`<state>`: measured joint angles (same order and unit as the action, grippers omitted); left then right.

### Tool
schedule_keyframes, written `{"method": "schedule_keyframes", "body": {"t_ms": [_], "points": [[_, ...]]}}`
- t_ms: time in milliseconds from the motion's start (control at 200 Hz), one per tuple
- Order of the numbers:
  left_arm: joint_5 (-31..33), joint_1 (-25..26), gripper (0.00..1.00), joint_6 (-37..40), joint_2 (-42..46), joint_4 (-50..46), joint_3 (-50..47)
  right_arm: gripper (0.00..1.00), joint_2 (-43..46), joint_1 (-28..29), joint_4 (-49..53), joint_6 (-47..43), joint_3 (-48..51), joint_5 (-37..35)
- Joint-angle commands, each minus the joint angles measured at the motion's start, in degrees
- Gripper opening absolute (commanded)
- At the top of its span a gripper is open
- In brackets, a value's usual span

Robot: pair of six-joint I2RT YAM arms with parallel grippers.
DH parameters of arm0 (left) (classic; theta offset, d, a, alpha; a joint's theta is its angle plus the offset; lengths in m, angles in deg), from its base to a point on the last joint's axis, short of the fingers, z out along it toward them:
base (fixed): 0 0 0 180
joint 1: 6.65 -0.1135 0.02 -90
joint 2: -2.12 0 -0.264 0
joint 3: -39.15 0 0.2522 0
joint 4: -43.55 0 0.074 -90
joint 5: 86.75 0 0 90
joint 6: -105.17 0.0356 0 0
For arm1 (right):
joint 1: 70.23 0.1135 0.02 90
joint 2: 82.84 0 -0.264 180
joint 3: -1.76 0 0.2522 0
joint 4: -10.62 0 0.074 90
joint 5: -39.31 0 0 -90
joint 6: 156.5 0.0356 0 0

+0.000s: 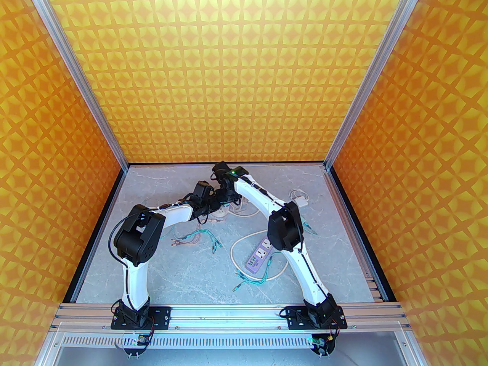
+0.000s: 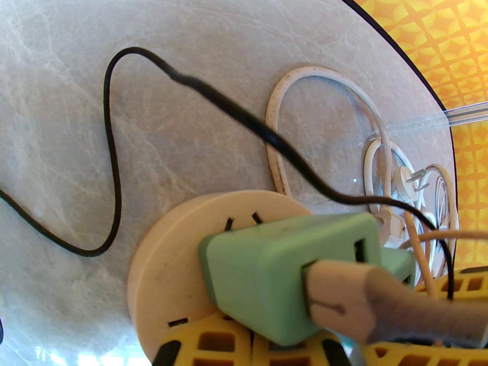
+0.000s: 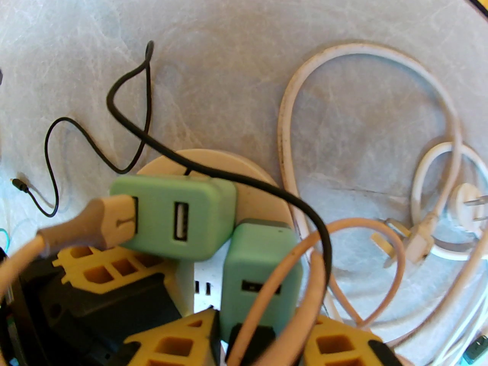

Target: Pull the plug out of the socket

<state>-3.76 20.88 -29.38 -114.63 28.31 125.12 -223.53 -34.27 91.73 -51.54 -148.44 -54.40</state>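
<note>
Gripping the green plug (image 3: 259,261) from both sides, the right pincer (image 3: 263,317) stands partly closed, one yellow finger on each flank of it. That plug sits on the round socket (image 3: 259,208), at the far middle of the bench (image 2: 190,52). The left pincer (image 2: 248,337) is fully closed. Its yellow tips lie against the socket's near rim, under a second green plug (image 2: 267,273) that carries a beige USB cable (image 3: 110,219). Whether those tips pinch anything cannot be told.

The prongs of both plugs are hidden, so how deep they sit is unclear. A black cable (image 2: 110,147) runs across the socket's top, and the beige cable loops in front of the gripped plug, covering part of its face. In the top external view both wrists crowd together and cover the socket. The near part of the beige cable is blurred in both wrist views.

To the right of the socket, white cord (image 3: 289,128) lies in loops with a loose white plug (image 2: 404,181) among them, close to the wall (image 2: 438,13). To the left the bench is bare but for the black cable and some teal and pinkish-beige ones. Nearer the arm bases lies a purple power strip (image 1: 259,257), well apart from the socket.
</note>
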Motion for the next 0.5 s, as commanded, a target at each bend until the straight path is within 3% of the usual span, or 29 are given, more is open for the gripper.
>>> {"method": "schedule_keyframes", "body": {"t_ms": [0,210,495], "points": [[-0.73,1.45,0.00,0.61,-8.49,-12.94,-3.73,0.33,0.87,4.64,-1.61,-1.52,-3.65,5.22],[-0.88,1.47,0.00,0.52,-8.50,-12.77,-3.74,0.34,5.15,-0.06,-4.92,-1.25,4.33,6.78],[-1.00,1.47,0.00,0.61,-8.54,-12.79,-3.65,0.33,2.34,3.37,-4.56,0.38,0.65,7.99]]}}
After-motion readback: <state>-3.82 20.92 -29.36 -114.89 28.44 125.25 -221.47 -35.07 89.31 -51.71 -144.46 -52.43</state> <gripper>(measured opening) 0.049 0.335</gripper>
